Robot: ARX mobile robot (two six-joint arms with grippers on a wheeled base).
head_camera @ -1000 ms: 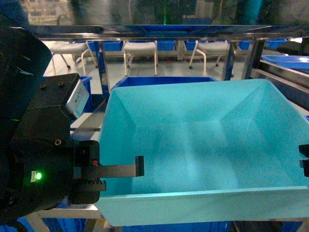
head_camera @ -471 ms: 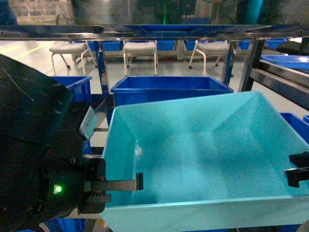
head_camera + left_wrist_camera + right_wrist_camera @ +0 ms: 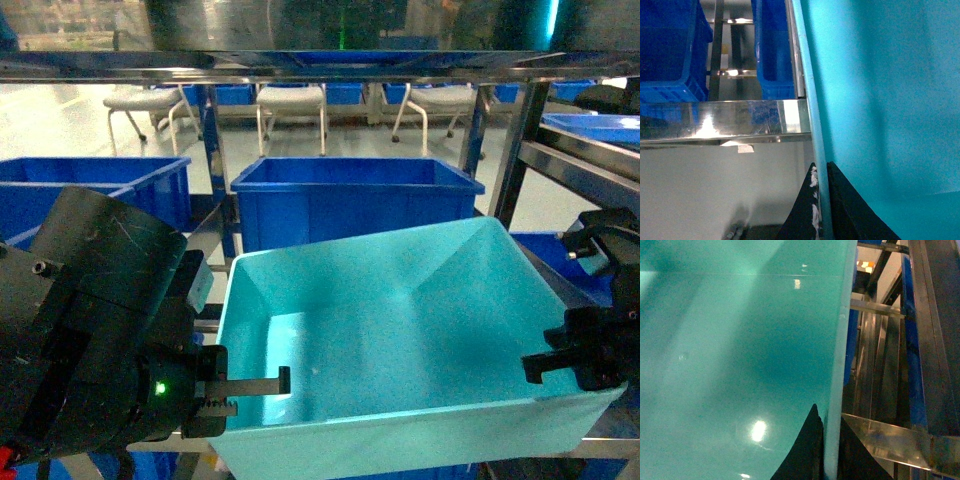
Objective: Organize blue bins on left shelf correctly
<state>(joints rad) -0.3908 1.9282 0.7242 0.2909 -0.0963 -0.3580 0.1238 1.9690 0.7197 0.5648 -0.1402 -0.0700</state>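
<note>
Looking ahead from the head view, we see the left shelf [image 3: 300, 65], a stainless-steel rack whose top bar runs across the far upper part of the scene, with more of its bars crossing under the bin in the left wrist view [image 3: 720, 125] and a rail at the right in the right wrist view [image 3: 890, 440]. Next in size is the turquoise bin [image 3: 400, 350], open side up, filling the near middle of the scene and tilted a little so that its right far corner sits higher than its near edge. Behind it, farther off, a royal-blue crate [image 3: 350, 200] stands on the rack, and another royal-blue crate [image 3: 90, 190] sits to the far left. White chairs [image 3: 290, 105] show on the floor beyond the rack. Our left end effector [image 3: 250, 390] is at the bin's near left wall, and the left wrist view shows its dark fingers [image 3: 840, 205] pinching the thin rim [image 3: 812, 125] from both sides. Our right end effector [image 3: 580, 355] is at the bin's right wall; in the right wrist view its dark fingers [image 3: 802, 450] likewise stand on either side of the pale rim [image 3: 842, 340], pressed against it.
</note>
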